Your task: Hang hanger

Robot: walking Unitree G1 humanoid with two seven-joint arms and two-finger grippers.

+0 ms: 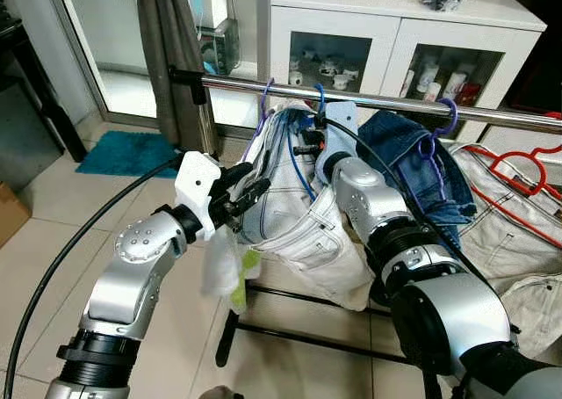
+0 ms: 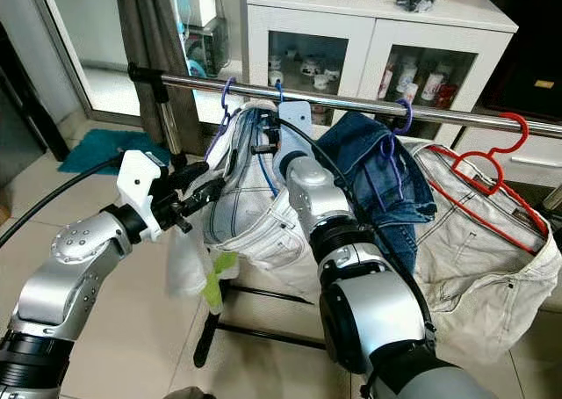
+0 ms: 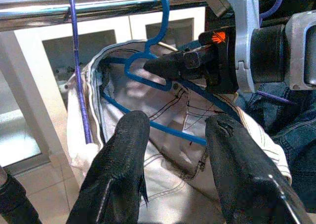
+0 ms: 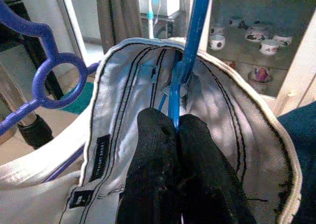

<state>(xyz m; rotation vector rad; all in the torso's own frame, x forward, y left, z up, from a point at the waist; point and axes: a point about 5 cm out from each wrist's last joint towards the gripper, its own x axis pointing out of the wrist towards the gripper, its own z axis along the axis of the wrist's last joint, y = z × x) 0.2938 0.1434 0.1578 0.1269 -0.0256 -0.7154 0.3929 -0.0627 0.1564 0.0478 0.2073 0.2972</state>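
One steel rail (image 2: pixel 369 105) carries four hangers: two purple, one red (image 2: pixel 492 160), and the blue hanger (image 3: pixel 157 61), hooked over the rail inside the white jeans (image 2: pixel 250 210). The right gripper (image 4: pixel 176 135) pinches its blue neck. The left gripper (image 3: pixel 173 150) hangs spread beside the jeans, holding nothing.

Pale jeans (image 4: pixel 222 135) surround the blue hanger's (image 4: pixel 190 46) lower arms.

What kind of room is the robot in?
Probably a room at home where laundry dries: jeans hang from a metal clothes rail, with a white glass-door cabinet and tiled floor.
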